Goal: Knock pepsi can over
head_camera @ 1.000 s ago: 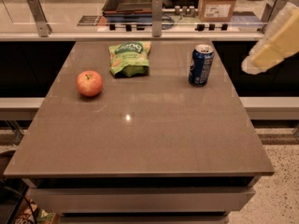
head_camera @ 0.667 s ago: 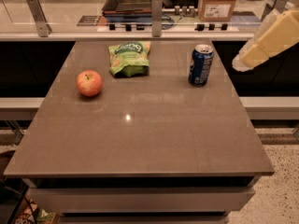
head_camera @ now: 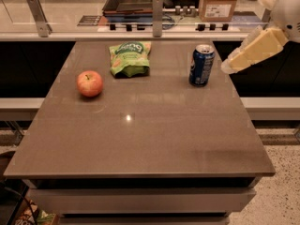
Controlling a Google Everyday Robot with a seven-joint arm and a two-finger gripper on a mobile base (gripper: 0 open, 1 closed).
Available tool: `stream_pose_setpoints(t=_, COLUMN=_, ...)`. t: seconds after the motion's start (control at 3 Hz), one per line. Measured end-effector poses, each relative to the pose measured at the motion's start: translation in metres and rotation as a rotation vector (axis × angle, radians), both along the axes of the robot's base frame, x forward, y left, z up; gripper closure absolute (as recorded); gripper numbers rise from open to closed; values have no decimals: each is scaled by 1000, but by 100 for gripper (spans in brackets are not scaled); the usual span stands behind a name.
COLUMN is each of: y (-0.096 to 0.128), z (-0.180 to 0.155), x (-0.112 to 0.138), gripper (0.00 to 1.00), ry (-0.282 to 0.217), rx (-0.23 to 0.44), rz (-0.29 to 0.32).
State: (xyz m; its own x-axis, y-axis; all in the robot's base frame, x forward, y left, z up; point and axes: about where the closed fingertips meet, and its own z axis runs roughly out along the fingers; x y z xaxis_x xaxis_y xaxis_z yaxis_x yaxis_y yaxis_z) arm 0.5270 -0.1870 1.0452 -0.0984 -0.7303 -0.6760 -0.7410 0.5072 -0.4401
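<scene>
The pepsi can (head_camera: 201, 64) is blue with a silver top rim. It stands upright on the brown table (head_camera: 140, 135), toward the back right. My gripper (head_camera: 229, 65) comes in from the upper right, its pale yellow fingers pointing down-left. Its tip hangs just to the right of the can, a short gap away, well above the can's top.
A green snack bag (head_camera: 130, 58) lies at the back middle of the table. A red apple (head_camera: 89, 83) sits at the left. Behind the table runs a counter with a cardboard box (head_camera: 219, 2), a dark tray (head_camera: 132, 1) and metal posts (head_camera: 157, 14).
My gripper has moved left and slightly down, closing most of the gap to the can's right side. The can, apple and bag have not moved.
</scene>
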Motion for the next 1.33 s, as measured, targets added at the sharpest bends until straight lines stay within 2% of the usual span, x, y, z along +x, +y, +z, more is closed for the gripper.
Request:
stream_pose_setpoints(t=0.67, y=-7, z=-31, x=42, gripper=0, ry=-21, rx=168, rz=10)
stream_pose_setpoints(t=1.33, y=-23, z=-62, x=83, gripper=0, ry=22, rx=257, rz=-1)
